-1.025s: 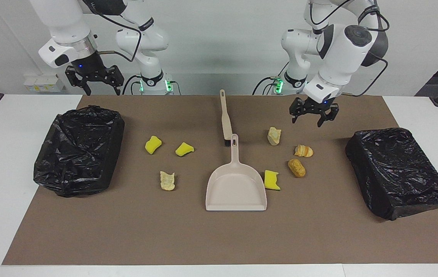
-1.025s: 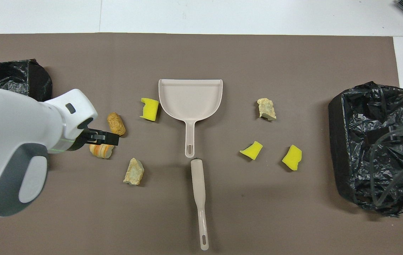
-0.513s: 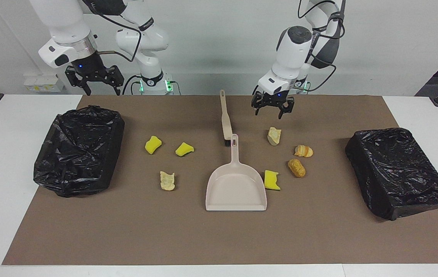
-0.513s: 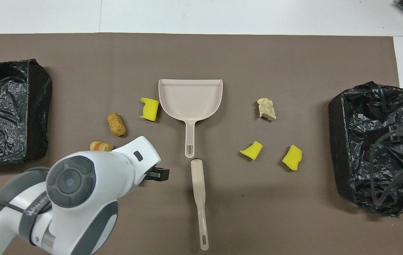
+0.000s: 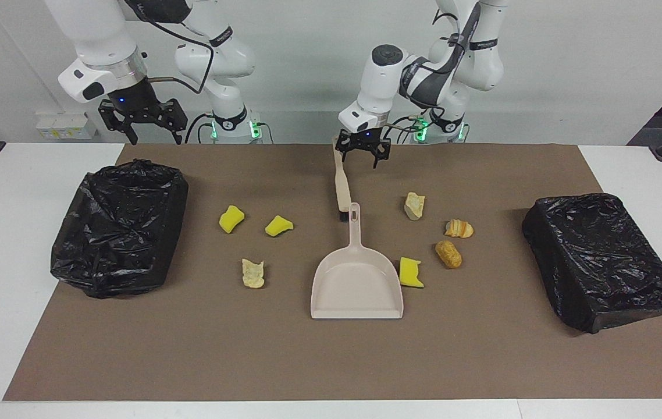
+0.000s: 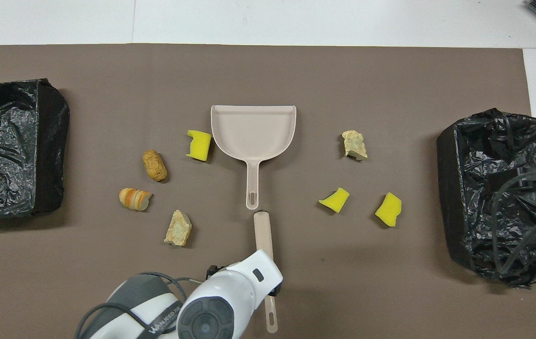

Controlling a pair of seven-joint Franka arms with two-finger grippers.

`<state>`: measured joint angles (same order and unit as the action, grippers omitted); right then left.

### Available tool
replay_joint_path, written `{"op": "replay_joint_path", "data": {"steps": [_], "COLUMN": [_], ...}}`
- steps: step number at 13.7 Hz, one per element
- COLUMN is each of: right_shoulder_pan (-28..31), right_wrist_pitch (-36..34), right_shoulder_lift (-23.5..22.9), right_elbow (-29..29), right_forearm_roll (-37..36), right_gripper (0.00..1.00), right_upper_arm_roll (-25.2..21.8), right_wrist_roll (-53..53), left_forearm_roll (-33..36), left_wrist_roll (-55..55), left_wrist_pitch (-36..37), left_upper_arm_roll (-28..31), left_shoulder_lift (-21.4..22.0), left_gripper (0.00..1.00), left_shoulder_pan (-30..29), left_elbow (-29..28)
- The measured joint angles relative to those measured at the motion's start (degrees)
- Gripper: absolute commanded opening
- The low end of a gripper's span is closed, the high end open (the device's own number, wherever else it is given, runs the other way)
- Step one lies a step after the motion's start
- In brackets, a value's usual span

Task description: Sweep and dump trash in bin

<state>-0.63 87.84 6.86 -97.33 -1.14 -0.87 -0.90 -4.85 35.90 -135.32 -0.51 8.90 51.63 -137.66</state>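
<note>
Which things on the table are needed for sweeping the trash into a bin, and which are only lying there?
Needed:
- trash, seven lumps, e.g. yellow chunk
- brush, under the open left gripper
- dustpan
- two black-bagged bins

Only there:
- brown mat
- right gripper, open, waiting over the table's edge

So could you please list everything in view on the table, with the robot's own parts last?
sponge chunks: three, bright yellow; two toward the right arm's end, one beside the dustpan.
bread-like pieces: four, beige to golden-brown; three toward the left arm's end, one toward the right arm's.
dustpan: one, beige, mid-mat.
brush: one, beige, nearer the robots than the dustpan.
bins: two, black-bagged, one at each end.
mat: one, brown, covering the table.
left claw: open, over the brush handle.
right claw: open, waiting above the bin at its end.
</note>
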Motion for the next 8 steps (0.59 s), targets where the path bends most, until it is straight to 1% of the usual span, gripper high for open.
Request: {"op": "replay_joint_path", "data": {"steps": [2, 3, 4, 5, 6, 7, 8], "right_shoulder_pan": [0.0, 0.0, 0.0, -0.2, -0.5, -0.7, -0.9], "right_wrist_pitch": [0.0, 0.0, 0.1, 0.4, 1.2, 2.5, 3.9], "right_shoulder_lift": [0.0, 0.0, 0.0, 0.0, 0.0, 0.0, -0.1], "right_elbow": [0.0, 0.0, 0.0, 0.0, 0.0, -0.1, -0.3], "right_forearm_roll": [0.0, 0.1, 0.1, 0.0, 0.0, 0.1, 0.1], "right_gripper": [1.00, 1.00, 1.00, 1.00, 1.00, 1.00, 1.00], "right_upper_arm_roll": [0.0, 0.0, 0.0, 0.1, 0.2, 0.4, 0.6], "right_wrist_roll": [0.0, 0.0, 0.0, -0.2, -0.7, -1.0, -1.0], "left_forearm_roll": [0.0, 0.0, 0.0, 0.0, 0.0, 0.0, 0.0], "left_wrist_roll": [2.5, 3.8, 5.0, 5.8, 6.2, 6.6, 7.4], "left_wrist_pitch": [-2.0, -3.1, -3.9, -4.4, -4.4, -4.4, -4.4], "left_upper_arm_roll": [0.0, 0.0, -0.1, -0.1, -0.1, -0.1, -0.1], "left_shoulder_lift": [-2.1, -3.3, -4.1, -4.6, -4.8, -4.8, -4.8], "left_gripper": [1.00, 0.98, 0.82, 0.71, 0.63, 0.52, 0.37], "left_shoulder_pan": [3.7, 4.9, 5.6, 5.9, 6.0, 6.1, 6.1], "left_elbow": [0.0, 0.0, 0.0, 0.0, 0.0, 0.0, 0.0]}}
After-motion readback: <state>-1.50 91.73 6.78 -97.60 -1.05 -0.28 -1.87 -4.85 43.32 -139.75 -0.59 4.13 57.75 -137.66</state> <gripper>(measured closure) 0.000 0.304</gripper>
